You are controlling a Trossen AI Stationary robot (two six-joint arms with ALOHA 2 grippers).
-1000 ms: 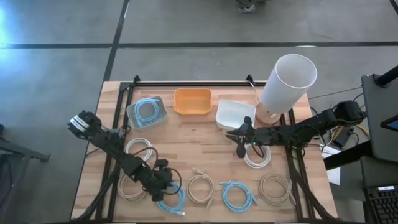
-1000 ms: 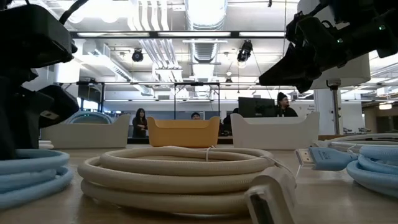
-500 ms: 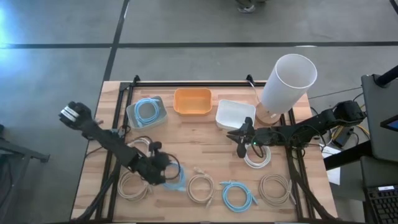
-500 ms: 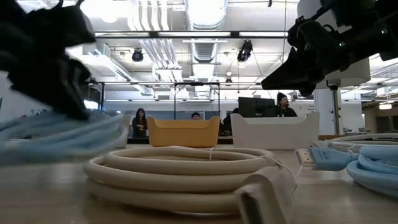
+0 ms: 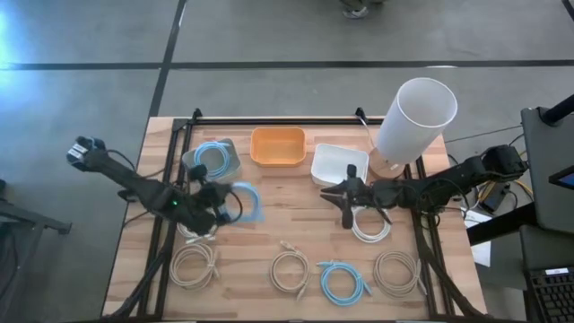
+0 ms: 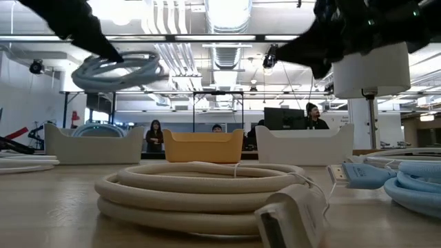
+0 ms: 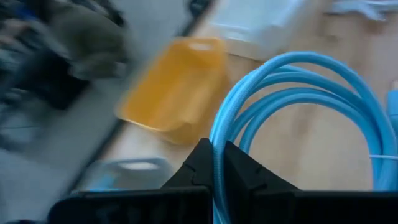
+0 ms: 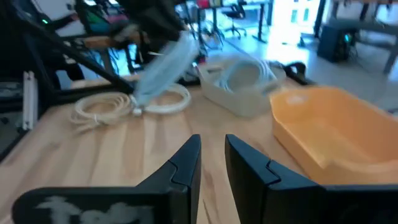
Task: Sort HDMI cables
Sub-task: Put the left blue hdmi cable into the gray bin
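Observation:
A light blue coiled HDMI cable [image 5: 246,201] hangs in the air near the grey bin [image 5: 191,167], with my left gripper [image 5: 224,199] shut on it; the low view shows the coil [image 6: 118,69] high above the table. Inside that bin lies another light blue coil [image 5: 213,160]. My right gripper [image 5: 341,199] hovers open over the table's right half beside a white coil [image 5: 370,224], nothing between its fingers [image 8: 186,163]. Beige coils [image 5: 195,266] [image 5: 290,271] [image 5: 396,272] and a blue coil [image 5: 343,281] lie flat along the near edge. My left gripper pinches the blue coil's bundled turns at one side of the ring [image 7: 217,140] between its two fingers [image 7: 199,163]. The fingers come from the table's left, slanting a little downward, across the turns. The rest of the ring reaches out past the fingertips, lifted clear of the table.
An orange bin [image 5: 278,146] and a white bin [image 5: 339,164] stand at the far edge beside the grey one. A tall white cylinder [image 5: 414,117] stands at the far right. Another white coil [image 5: 199,226] lies under my left arm. People sit in the room behind.
My left gripper has risen from the near edge with the blue coil and carried it toward the far edge and the grey bin, tipping from pointing down to nearly level. The coil has left the table and now hangs clear. My right gripper has risen slightly.

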